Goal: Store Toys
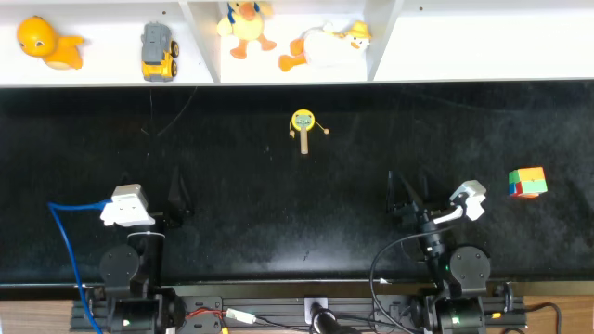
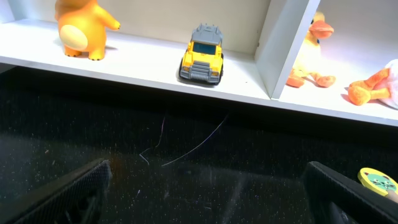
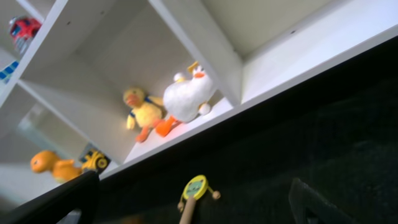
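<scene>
**A:** So, where do the grippers stand?

**B:** The left gripper [image 2: 208, 190] and the right gripper [image 1: 406, 197] both have their fingers spread and hold nothing. Each sits near its base over the black table [image 1: 278, 223].

**A:** And the toys?

**B:** Several are in the white shelf [image 1: 464, 56], among them: orange duck [image 1: 46, 42], yellow truck [image 1: 158, 51], yellow plush duck [image 1: 246, 23], white plush duck [image 1: 325, 44]. Two remain, I'd say: a yellow-faced rattle drum [image 1: 303, 125] on a wooden stick, mid-table, and a multicoloured cube [image 1: 526, 182] beyond the right gripper.

This looks like a robot test bench in a lab: a black-covered table [image 1: 278, 213] against a white cubby shelf [image 1: 483, 42], two arm bases [image 1: 139, 264] on a metal rail [image 1: 278, 306], and a loose blue cable [image 1: 63, 232].
</scene>
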